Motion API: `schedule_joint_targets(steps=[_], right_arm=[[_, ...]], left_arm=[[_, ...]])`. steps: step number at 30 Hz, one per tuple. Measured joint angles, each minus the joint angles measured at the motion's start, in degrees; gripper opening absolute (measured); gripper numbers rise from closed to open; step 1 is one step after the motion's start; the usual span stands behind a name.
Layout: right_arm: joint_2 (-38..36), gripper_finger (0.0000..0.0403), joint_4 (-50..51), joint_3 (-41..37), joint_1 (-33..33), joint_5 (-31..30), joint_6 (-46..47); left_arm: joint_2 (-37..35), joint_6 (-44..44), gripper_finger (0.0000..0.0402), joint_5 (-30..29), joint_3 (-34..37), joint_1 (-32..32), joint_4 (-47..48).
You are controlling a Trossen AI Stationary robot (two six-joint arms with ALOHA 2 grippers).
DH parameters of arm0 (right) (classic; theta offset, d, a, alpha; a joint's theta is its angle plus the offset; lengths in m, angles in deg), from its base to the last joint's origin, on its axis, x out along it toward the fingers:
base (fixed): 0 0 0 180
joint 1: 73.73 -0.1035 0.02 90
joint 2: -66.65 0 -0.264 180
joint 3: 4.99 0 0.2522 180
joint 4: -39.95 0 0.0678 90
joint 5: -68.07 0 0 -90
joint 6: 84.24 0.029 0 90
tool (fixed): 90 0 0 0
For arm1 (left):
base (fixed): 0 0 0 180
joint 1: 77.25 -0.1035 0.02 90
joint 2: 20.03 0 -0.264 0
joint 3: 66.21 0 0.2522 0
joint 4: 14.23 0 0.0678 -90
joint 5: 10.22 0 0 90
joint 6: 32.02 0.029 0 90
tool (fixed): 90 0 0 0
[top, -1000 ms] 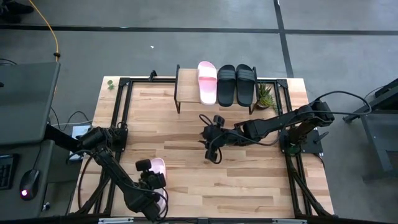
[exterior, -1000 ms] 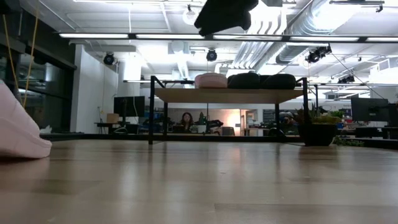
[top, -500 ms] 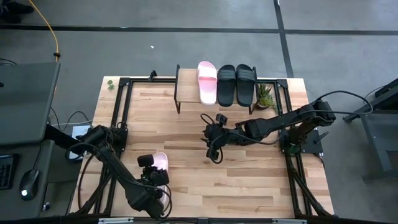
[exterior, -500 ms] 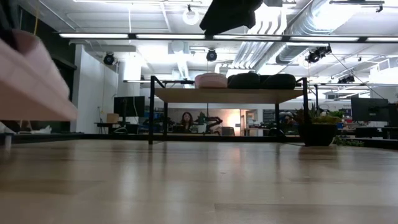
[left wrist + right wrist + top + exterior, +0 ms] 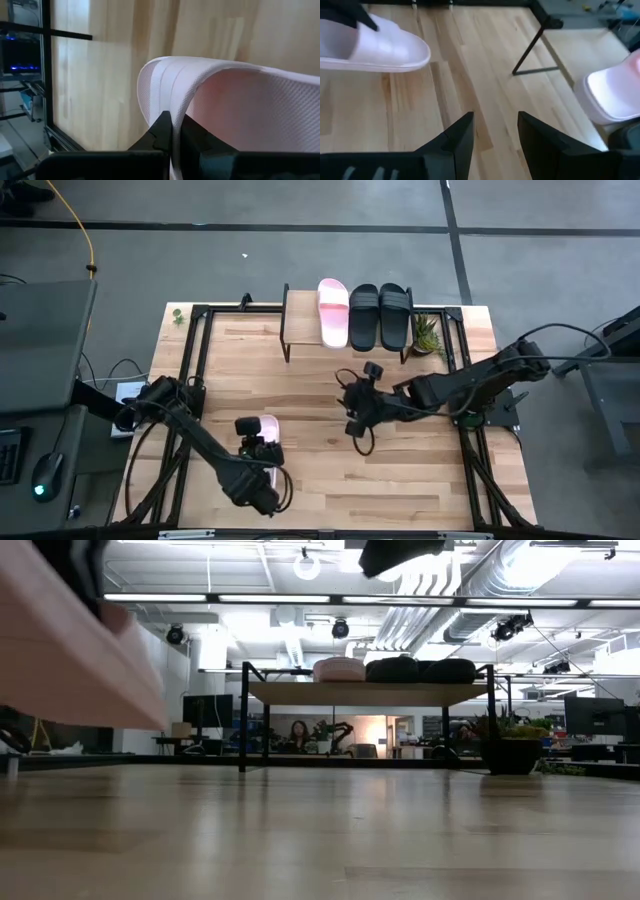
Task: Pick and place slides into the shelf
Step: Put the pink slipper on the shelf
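Note:
One light pink slide [image 5: 266, 428] is lifted off the table near its left near part, with my left gripper [image 5: 257, 448] shut on it; in the low view this slide [image 5: 70, 655] hangs tilted above the wood. The shelf [image 5: 300, 323] stands at the far edge. Its top board carries the other pink slide [image 5: 333, 312] and two black slides [image 5: 379, 315], resting on their soles. My right gripper [image 5: 358, 412] hovers open over the table's middle, touching nothing. My left gripper [image 5: 172, 131] pinches the wide strap of the pink slide at the strap's edge [image 5: 159, 102] between its two fingers. The slide is lifted clear of the table and tilted, as the low view shows.
A small potted plant [image 5: 427, 335] stands just right of the shelf. Black metal frames run along the table's left [image 5: 190, 370] and right [image 5: 462, 380] edges. Bare wood lies between the arms and in front of the shelf [image 5: 365, 692].
My left gripper has raised the pink slide off the table and carried it toward the right and a little toward the far edge; the slide now hangs clear and tilted. My right gripper has drawn back toward the table's right.

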Motion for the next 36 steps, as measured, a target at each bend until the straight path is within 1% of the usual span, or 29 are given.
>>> schedule_joint_targets(steps=[2,6,9,17,21,26,32,36], right_arm=[[-0.4,0.0142,0.1,0.0,-1.2,-1.9,-1.0],[-1.5,0.0142,0.9,0.0,-2.8,-6.1,-2.3],[-1.6,0.0142,2.0,0.0,-3.0,-7.7,-3.2],[-1.6,0.0142,4.1,0.0,-1.3,-7.7,-4.7],[-1.6,0.0142,5.5,0.0,0.3,-7.7,-5.2],[-1.6,0.0142,7.5,0.0,2.1,-7.6,-4.9],[-1.7,0.0142,7.0,0.0,3.5,-6.7,-7.6],[-1.7,0.0142,6.4,0.0,4.1,-6.7,-10.1]], left_arm=[[-0.9,1.3,0.0004,-0.8,0.0,-1.0,-0.1],[-3.9,3.0,0.0002,-4.3,0.0,-2.9,0.0],[-6.9,3.9,0.0003,-7.4,0.0,-3.9,0.0],[-13.8,7.4,0.0004,-14.1,0.0,-5.8,0.0],[-16.0,9.9,0.0004,-15.9,0.0,-7.3,0.0],[-18.1,13.9,0.0004,-19.7,0.0,-10.7,0.0],[-19.2,18.9,0.0004,-22.4,0.0,-16.4,-0.6],[-20.4,25.0,0.0004,-22.9,0.0,-19.8,-5.4]])
